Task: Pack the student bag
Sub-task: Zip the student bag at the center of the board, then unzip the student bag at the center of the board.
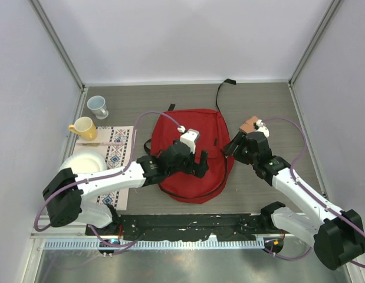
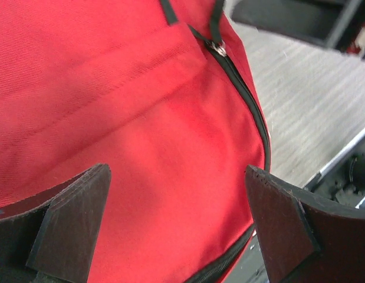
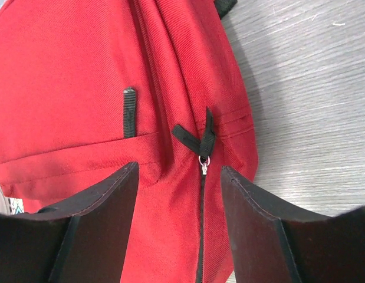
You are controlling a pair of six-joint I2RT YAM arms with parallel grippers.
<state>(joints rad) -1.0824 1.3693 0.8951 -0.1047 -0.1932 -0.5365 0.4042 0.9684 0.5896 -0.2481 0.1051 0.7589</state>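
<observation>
The student bag (image 1: 194,127) lies flat in the middle of the table, red with black zipper trim. My left gripper (image 1: 197,160) hovers over the bag's near half, open wide with only red fabric (image 2: 141,118) showing between the fingers. The zipper runs along the bag's edge, its metal pull (image 2: 217,48) further ahead. My right gripper (image 1: 234,145) sits at the bag's right edge, also open. Its fingers straddle the closed zipper line just below the silver pull (image 3: 203,162) and its black tab, touching neither. The bag (image 3: 82,88) fills the left of the right wrist view.
A pale blue cup (image 1: 98,106) and a yellow mug (image 1: 83,127) stand at the far left. A white dish (image 1: 88,160) rests on a patterned mat (image 1: 118,147). The bag's black strap (image 1: 222,94) trails toward the back wall. Enclosure walls ring the table.
</observation>
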